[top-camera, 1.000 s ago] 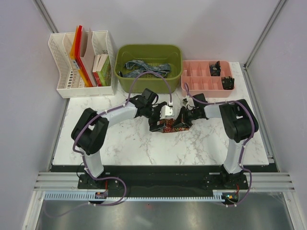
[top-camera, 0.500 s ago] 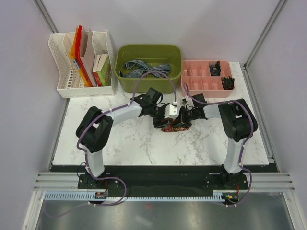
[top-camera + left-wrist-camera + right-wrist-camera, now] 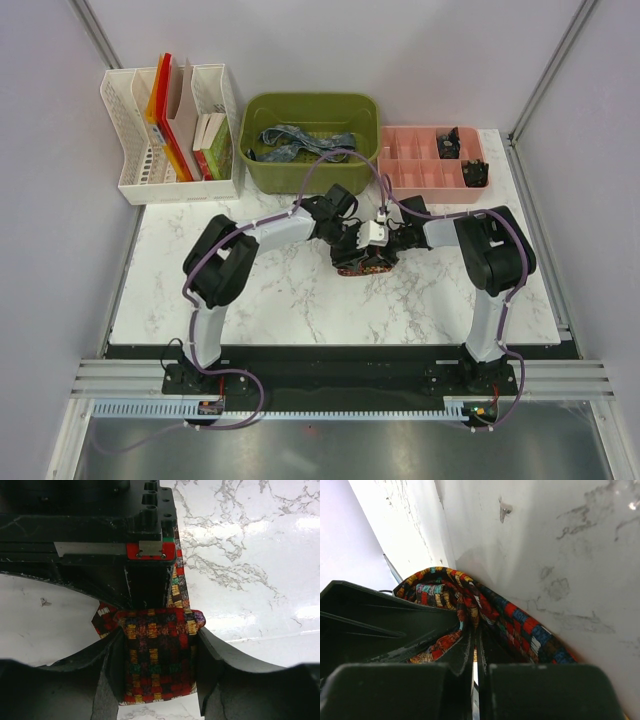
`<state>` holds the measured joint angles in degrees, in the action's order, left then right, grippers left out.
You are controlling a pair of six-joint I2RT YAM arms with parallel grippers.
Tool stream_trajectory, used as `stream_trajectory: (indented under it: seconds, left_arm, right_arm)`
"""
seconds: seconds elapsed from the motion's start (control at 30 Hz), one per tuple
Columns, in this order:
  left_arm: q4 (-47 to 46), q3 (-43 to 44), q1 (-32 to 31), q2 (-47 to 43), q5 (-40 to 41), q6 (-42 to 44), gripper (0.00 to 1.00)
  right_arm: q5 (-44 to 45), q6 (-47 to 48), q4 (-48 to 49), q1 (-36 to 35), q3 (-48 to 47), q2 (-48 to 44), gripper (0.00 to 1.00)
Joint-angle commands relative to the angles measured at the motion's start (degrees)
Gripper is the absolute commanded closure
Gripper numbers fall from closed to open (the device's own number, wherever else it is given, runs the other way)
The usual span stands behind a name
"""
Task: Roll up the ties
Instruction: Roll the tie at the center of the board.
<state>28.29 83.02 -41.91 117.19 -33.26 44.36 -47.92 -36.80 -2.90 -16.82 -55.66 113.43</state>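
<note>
A tie (image 3: 362, 266) with a busy red, orange and dark pattern sits rolled up at the middle of the marble table (image 3: 260, 300). My left gripper (image 3: 352, 245) has come in from the left. In the left wrist view the roll (image 3: 157, 660) sits between its fingers (image 3: 112, 670), which press on both sides, so my left gripper (image 3: 159, 630) is closing on it. My right gripper (image 3: 383, 250) meets it from the right. In the right wrist view that gripper (image 3: 475, 630) is shut, with the tie (image 3: 520, 625) wound over its tips and fabric pinched between them. A blue-grey tie (image 3: 300, 140) lies in the green bin (image 3: 310, 100).
A pink compartment tray (image 3: 432, 131) at the back right holds small dark items (image 3: 473, 172). A white file rack (image 3: 130, 120) with books stands at the back left. The two arms meet closely over the table's centre.
My left arm has swung right to the roll and its jaws have narrowed onto the roll's sides. The right gripper has stayed shut in place.
</note>
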Motion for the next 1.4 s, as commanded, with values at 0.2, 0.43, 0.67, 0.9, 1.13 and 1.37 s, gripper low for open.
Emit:
stream_trajectory:
  seconds: [0.2,0.43,0.67,0.9,1.13,1.37]
  left_arm:
    - [6.33,2.66,-1.07,5.94,6.97,-0.41,0.57]
    - [8.79,5.3,-1.33,8.32,8.91,0.03,0.64]
    - [10.03,6.8,-1.51,9.46,9.35,0.38,0.66]
    - [10.82,7.68,-1.59,10.26,9.26,0.64,0.66]
    - [11.43,8.21,-1.6,10.52,8.91,0.73,0.65]
    - [12.13,8.56,-1.59,10.78,8.73,0.99,0.65]
  right_arm:
    - [0.46,6.02,-7.64,0.64,-1.99,-1.19,0.82]
    - [-3.14,11.04,-14.67,3.63,-3.93,-3.03,0.56]
    - [-4.1,12.1,-15.83,5.48,-2.97,-5.84,0.57]
    - [-6.39,8.59,-10.21,5.66,-1.56,-8.31,0.5]
    - [-7.19,6.39,-7.48,5.57,-0.42,-7.78,0.47]
    - [-9.12,4.19,-4.75,5.66,0.37,-9.01,0.43]
